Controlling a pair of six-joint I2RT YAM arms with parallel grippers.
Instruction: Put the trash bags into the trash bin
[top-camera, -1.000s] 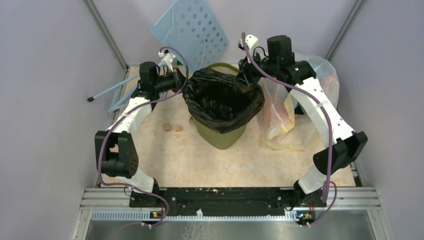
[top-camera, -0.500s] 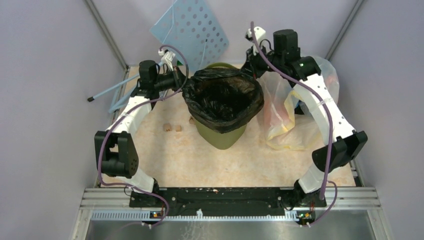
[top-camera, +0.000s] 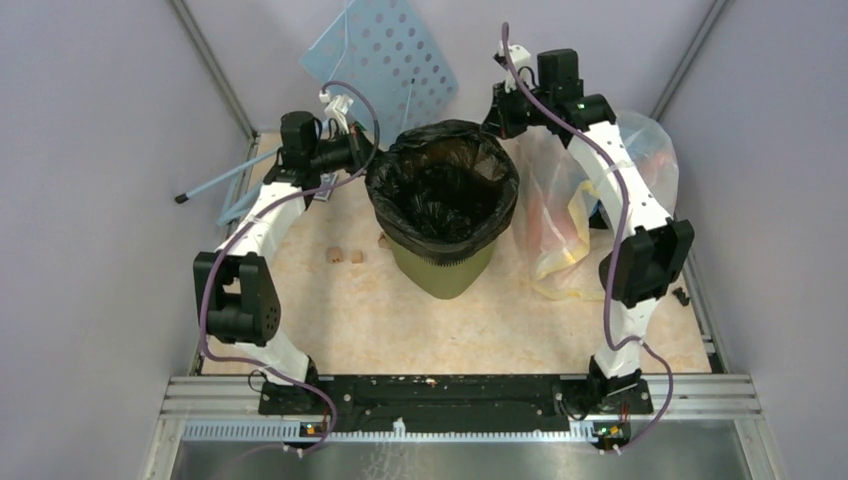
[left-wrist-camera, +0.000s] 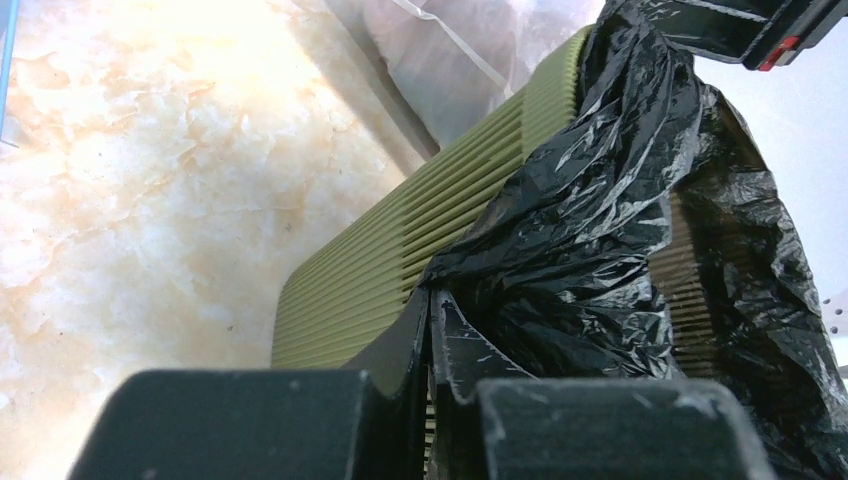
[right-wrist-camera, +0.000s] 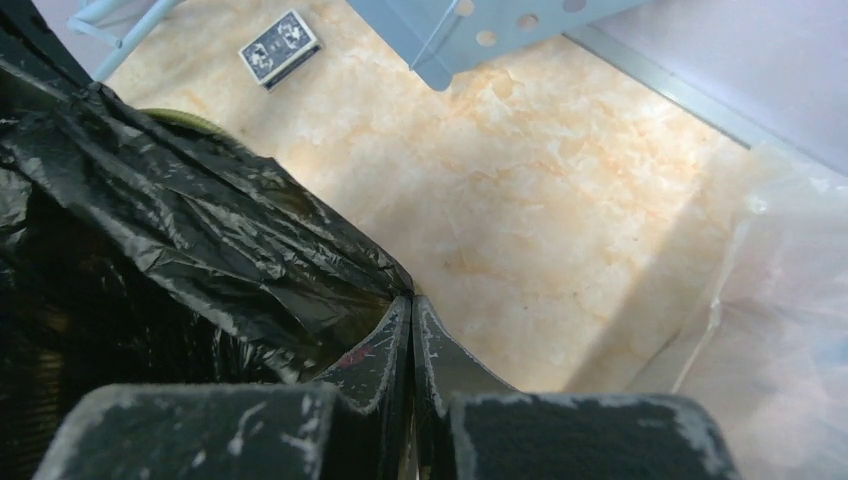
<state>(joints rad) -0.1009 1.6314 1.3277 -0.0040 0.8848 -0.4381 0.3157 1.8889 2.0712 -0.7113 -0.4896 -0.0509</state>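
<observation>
Two closed grippers pinch the bag (top-camera: 445, 195), which lines the bin (top-camera: 440, 268): left gripper (left-wrist-camera: 430, 300) on its left edge, right gripper (right-wrist-camera: 412, 300) on the far-right corner, now pulled back over the bin's far rim, exposed before.

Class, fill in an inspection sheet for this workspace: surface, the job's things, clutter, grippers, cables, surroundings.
Surface: marbled beige table, with three small brown lumps on it.
Job's things: the black trash bag sits open inside the green trash bin, its edge draped over the rim.
Clutter: clear rubbish bag to the right of the bin; blue perforated board behind it; small patterned card on the table.
Grippers: left gripper and right gripper are both shut on the bag's edge.
Cables: purple cables run along both arms.
Surroundings: plain grey walls.
</observation>
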